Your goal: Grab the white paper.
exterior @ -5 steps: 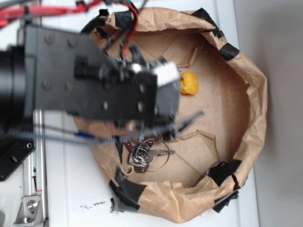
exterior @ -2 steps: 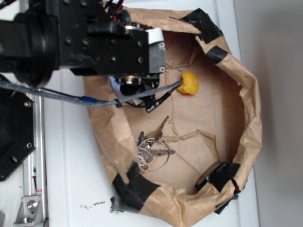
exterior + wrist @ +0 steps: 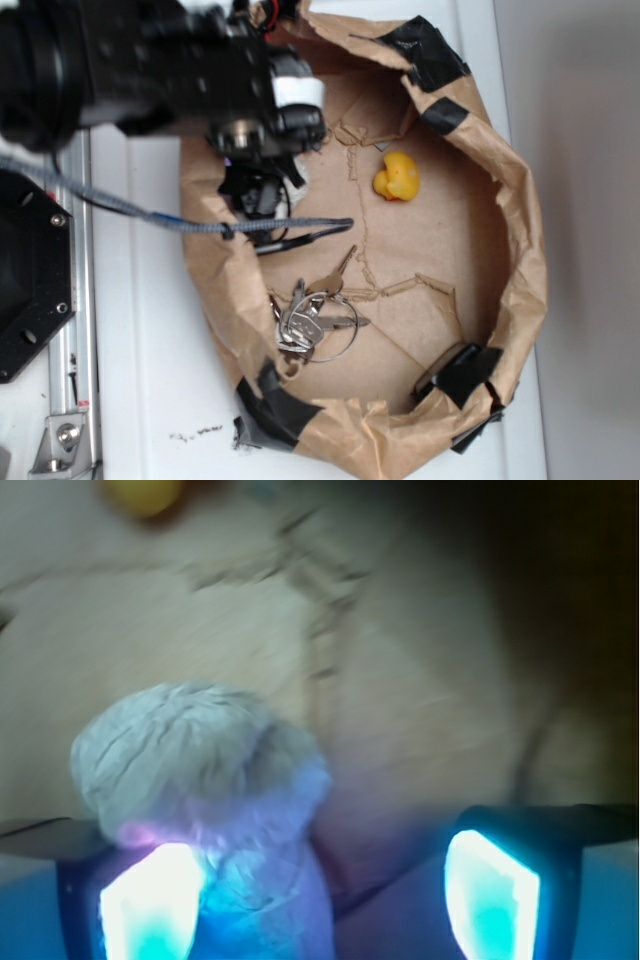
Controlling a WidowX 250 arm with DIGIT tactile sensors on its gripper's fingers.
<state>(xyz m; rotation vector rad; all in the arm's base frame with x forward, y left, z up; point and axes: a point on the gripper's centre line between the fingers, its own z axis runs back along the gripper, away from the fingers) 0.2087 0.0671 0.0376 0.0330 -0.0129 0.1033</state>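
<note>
In the wrist view the white paper [image 3: 200,770] is a wrinkled wad lying on the brown paper floor. It sits between my fingers, against the left pad [image 3: 150,905], with a wide gap to the right pad [image 3: 490,895]. My gripper [image 3: 320,885] is open around it. In the exterior view the gripper [image 3: 255,190] hangs below the black arm at the upper left inside the brown paper bowl [image 3: 525,250]. There the arm hides nearly all of the wad; only a pale sliver [image 3: 303,172] shows beside the fingers.
A yellow toy duck [image 3: 397,177] lies right of the gripper and shows blurred at the top of the wrist view [image 3: 140,495]. A bunch of keys [image 3: 310,320] lies at the front left. Black tape [image 3: 285,410] patches the rim. A grey cable [image 3: 250,225] crosses the bowl.
The arm has shifted a little to the left over the bowl. The gripper now stands lower inside the bowl.
</note>
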